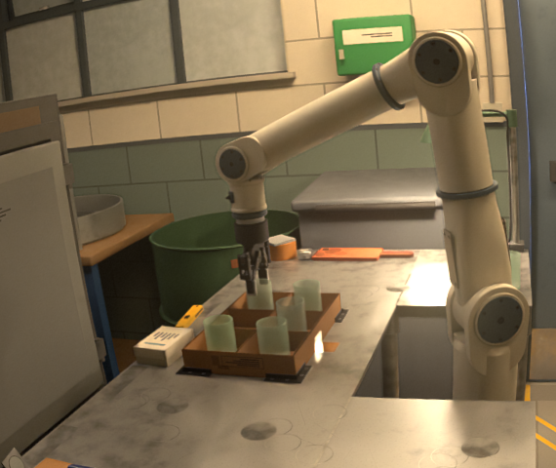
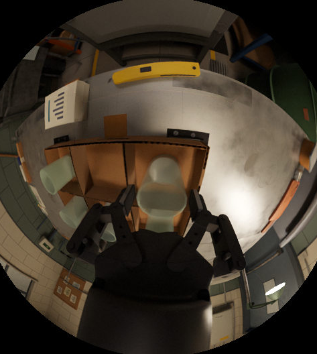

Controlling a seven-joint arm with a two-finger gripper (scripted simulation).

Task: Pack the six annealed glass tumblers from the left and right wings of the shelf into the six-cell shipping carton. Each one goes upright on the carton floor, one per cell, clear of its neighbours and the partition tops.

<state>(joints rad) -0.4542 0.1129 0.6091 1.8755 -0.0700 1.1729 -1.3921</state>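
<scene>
A pale green glass tumbler (image 1: pixel 261 295) (image 2: pixel 161 191) stands upright in the far corner cell of the brown six-cell carton (image 1: pixel 263 333) (image 2: pixel 125 167), on the side away from the arm's base. My gripper (image 1: pixel 253 274) (image 2: pixel 160 201) is open around its rim and holds nothing. Several more tumblers stand upright in other cells: one (image 1: pixel 309 294) beside it in the far row, one (image 1: pixel 292 312) in the middle row, and two (image 1: pixel 220 332) (image 1: pixel 272 335) in the near row. The middle cell next to the carton's outer wall (image 2: pixel 102 171) is empty.
A green bin (image 1: pixel 203 257) stands beyond the steel table's far edge. A white box (image 1: pixel 163 344) and a yellow utility knife (image 1: pixel 190 315) (image 2: pixel 155 72) lie on the table beside the carton. An orange board (image 1: pixel 354 253) and a small orange-and-white box (image 1: pixel 282 246) lie at the table's back.
</scene>
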